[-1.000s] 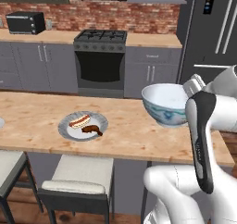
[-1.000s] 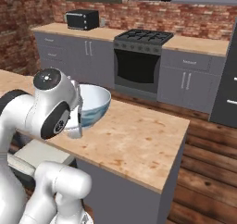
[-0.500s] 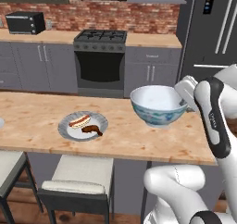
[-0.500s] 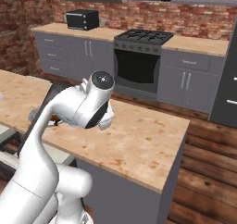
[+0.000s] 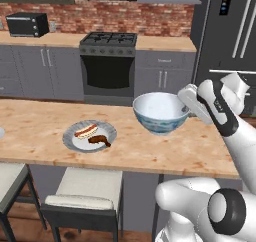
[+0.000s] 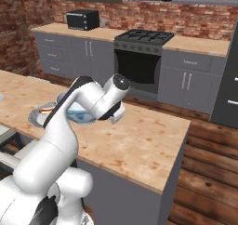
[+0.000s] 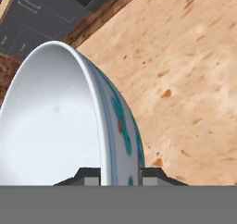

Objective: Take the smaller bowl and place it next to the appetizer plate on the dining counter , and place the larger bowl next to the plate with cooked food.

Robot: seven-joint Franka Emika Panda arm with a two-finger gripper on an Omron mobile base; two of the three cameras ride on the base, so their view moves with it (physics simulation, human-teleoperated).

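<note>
My gripper point(image 5: 186, 104) is shut on the right rim of the larger bowl point(image 5: 160, 114), a deep white bowl with a blue-green pattern. It holds the bowl low over the dining counter point(image 5: 150, 153), a short way right of the plate with cooked food point(image 5: 90, 135), which bears a sausage and a brown meat piece. In the hand view the bowl point(image 7: 55, 126) has its rim pinched between the finger tips of the gripper point(image 7: 119, 174), above the wood top point(image 7: 185, 79). From the right, my arm hides most of the bowl point(image 6: 80, 116) beside the plate point(image 6: 39, 115). The smaller bowl and the appetizer plate are out of view.
Two cushioned stools point(image 5: 82, 196) stand under the counter's near edge. A pale round edge point(image 5: 1, 132) pokes in at the left border. Behind the island are the stove point(image 5: 107, 61), grey cabinets and the fridge point(image 5: 232, 36). To the right the counter top ends at an edge point(image 6: 179, 145).
The arm has carried the larger bowl leftward along the counter toward the plate with cooked food and slightly lower. The grip on the rim has not changed.
</note>
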